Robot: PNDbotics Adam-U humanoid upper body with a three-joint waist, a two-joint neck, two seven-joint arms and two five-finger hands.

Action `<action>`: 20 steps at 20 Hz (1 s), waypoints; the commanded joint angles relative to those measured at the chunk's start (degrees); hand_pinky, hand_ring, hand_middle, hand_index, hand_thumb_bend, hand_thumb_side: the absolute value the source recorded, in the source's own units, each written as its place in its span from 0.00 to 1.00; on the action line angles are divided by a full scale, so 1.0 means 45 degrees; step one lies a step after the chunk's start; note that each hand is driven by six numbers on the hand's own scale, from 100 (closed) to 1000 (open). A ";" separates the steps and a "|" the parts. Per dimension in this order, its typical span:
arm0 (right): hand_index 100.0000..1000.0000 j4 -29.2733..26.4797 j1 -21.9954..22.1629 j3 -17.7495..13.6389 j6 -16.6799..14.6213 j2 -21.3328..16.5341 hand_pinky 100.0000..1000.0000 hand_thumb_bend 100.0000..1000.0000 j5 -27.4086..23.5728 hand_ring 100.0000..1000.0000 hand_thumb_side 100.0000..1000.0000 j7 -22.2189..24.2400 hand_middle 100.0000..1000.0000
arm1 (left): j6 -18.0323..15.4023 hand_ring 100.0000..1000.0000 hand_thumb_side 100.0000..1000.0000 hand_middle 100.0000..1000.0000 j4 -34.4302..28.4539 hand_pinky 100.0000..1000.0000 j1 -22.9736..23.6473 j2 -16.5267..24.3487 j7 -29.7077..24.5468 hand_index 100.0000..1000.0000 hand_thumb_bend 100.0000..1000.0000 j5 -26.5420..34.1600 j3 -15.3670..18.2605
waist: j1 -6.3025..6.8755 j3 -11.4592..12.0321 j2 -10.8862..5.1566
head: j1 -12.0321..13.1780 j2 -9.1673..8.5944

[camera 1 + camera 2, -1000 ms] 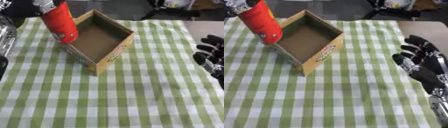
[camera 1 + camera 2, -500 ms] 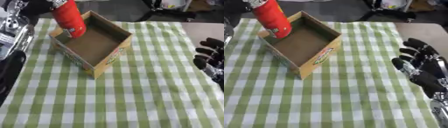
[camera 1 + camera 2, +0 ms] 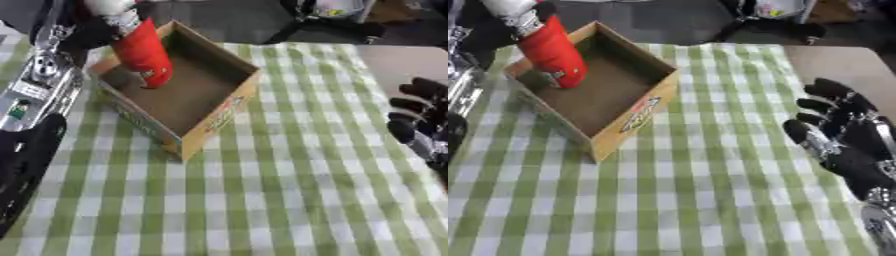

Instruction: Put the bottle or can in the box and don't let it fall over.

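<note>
Green-and-white checked cloth (image 3: 289, 190) covers the bench from the near edge to the far side, where bare tan bench surface (image 3: 842, 62) shows at the right. Nearest on the right, the black right robot hand (image 3: 842, 145) rests idle beside the cloth's edge, fingers straight and spread, grasping nothing, well apart from the box. On the left, the black-and-silver left arm (image 3: 35, 100) runs up the side of the view toward the far corner.

Beyond the middle of the cloth stands an open brown cardboard box (image 3: 219, 112) with a printed label on its near wall, set askew to the checks. At its far left corner is the red cylindrical bottle. Whether its base touches the box floor cannot be made out. The bottle tilts, top leaning toward the far left. The left robot hand (image 3: 87, 32) is at the bottle's top, mostly dark and blurred; its fingers are clenched round the bottle.
</note>
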 commanded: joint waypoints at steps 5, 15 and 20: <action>0.81 -0.0234 -0.0221 0.0015 0.0062 -0.0070 0.77 0.55 -0.0093 0.78 0.08 0.0113 0.77 | -0.0476 0.72 0.00 0.53 0.0515 0.57 -0.0200 0.0137 -0.0443 0.54 0.61 -0.1314 0.0259 | 0.0094 -0.0129 -0.0053 | 0.0047 -0.0291; 0.81 -0.0234 -0.0129 0.0020 0.0174 -0.0016 0.77 0.55 -0.0079 0.78 0.08 0.0100 0.77 | -0.0161 1.00 0.38 0.83 0.0990 0.86 -0.0090 0.0289 -0.1058 0.88 0.96 -0.4000 0.0546 | 0.0135 -0.0032 -0.0069 | 0.0065 -0.0215; 0.81 -0.0234 -0.0092 0.0003 0.0165 -0.0027 0.77 0.55 -0.0121 0.78 0.08 0.0110 0.77 | -0.0009 0.99 0.29 0.81 0.0952 0.82 -0.0010 0.0330 -0.0877 0.86 0.90 -0.3980 0.0613 | 0.0070 0.0063 -0.0169 | 0.0072 -0.0179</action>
